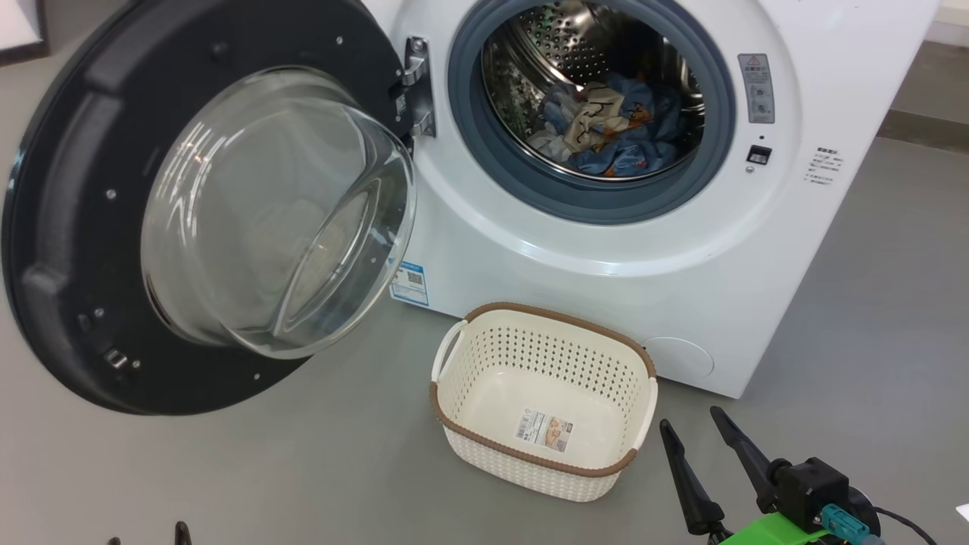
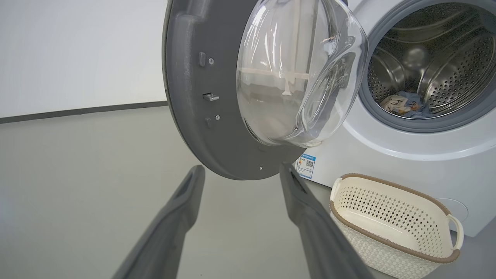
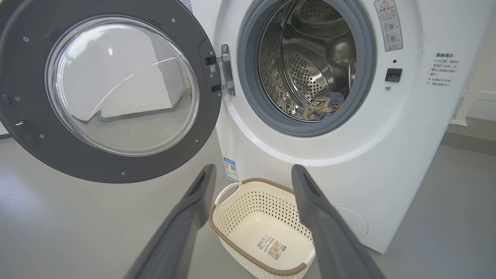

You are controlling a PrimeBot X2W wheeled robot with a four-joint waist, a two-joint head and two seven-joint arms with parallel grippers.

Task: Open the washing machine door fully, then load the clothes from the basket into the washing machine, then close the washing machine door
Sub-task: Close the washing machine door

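The washing machine (image 1: 530,242) stands with its door (image 1: 68,189) swung wide to the left, glass bowl facing me. The clothes (image 1: 606,129), blue with cream and orange parts, lie inside the steel drum. The basket (image 1: 530,356) sits on the floor before the machine with nothing in it but its base sticker. My right gripper (image 1: 690,421) is open just right of the basket, holding nothing. My left gripper (image 1: 147,536) peeks in at the bottom edge; in the left wrist view it (image 2: 240,170) is open below the door (image 2: 190,97), left of the basket (image 2: 379,205).
Grey floor spreads around the machine. The open door overhangs the floor to the left of the basket. A white wall with a dark baseboard (image 2: 77,112) runs behind the door. A round hatch (image 1: 679,357) sits low on the machine's front.
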